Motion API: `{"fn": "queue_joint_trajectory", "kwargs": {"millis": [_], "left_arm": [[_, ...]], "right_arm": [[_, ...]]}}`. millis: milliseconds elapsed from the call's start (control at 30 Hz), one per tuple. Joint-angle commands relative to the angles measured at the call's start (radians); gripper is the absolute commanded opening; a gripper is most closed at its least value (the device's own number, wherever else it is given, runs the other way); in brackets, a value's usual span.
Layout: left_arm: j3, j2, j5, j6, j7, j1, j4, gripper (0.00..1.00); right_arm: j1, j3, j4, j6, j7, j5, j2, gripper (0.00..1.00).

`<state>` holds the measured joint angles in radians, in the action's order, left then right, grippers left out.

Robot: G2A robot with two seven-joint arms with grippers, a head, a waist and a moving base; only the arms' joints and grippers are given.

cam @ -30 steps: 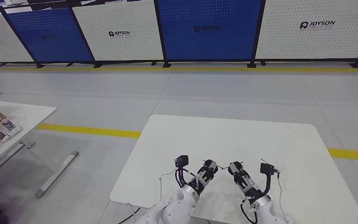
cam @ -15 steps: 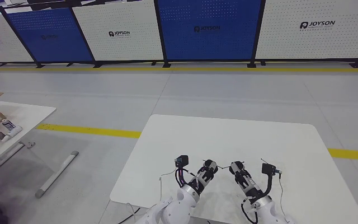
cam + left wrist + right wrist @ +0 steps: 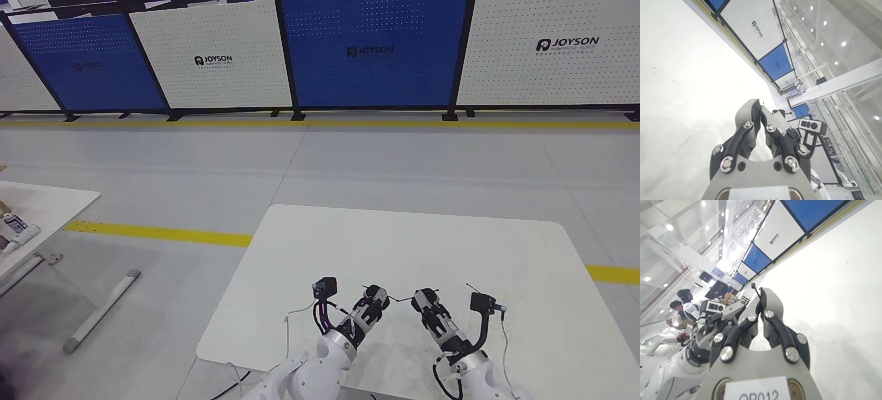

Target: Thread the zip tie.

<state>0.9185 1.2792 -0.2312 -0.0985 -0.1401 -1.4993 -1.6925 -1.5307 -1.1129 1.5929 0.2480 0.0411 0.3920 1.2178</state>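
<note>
Grippers sit tip to tip over the near part of the flat white table (image 3: 420, 240). The left gripper (image 3: 760, 106) is clamped shut, with a sliver of the thin black plastic zip tie (image 3: 753, 285) poking past its tips. The tie bridges over to the right gripper (image 3: 761, 294), also pinched tight on it, square head sticking out just beyond.
</note>
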Motion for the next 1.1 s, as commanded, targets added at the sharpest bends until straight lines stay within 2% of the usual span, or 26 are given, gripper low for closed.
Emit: {"fn": "queue_joint_trajectory", "kwargs": {"millis": [0, 333, 733, 1067], "left_arm": [[0.000, 0.000, 0.000, 0.000, 0.000, 0.000, 0.000, 0.00], [0.000, 0.000, 0.000, 0.000, 0.000, 0.000, 0.000, 0.00], [0.000, 0.000, 0.000, 0.000, 0.000, 0.000, 0.000, 0.00], [0.000, 0.000, 0.000, 0.000, 0.000, 0.000, 0.000, 0.00]], "right_arm": [[0.001, 0.001, 0.000, -0.002, 0.002, 0.000, 0.001, 0.00], [0.017, 0.010, -0.011, -0.007, 0.043, -0.008, 0.007, 0.00], [-0.006, -0.024, -0.004, 0.021, 0.027, -0.022, 0.007, 0.00], [-0.009, -0.030, 0.001, 0.012, 0.030, -0.014, 0.009, 0.00]]}}
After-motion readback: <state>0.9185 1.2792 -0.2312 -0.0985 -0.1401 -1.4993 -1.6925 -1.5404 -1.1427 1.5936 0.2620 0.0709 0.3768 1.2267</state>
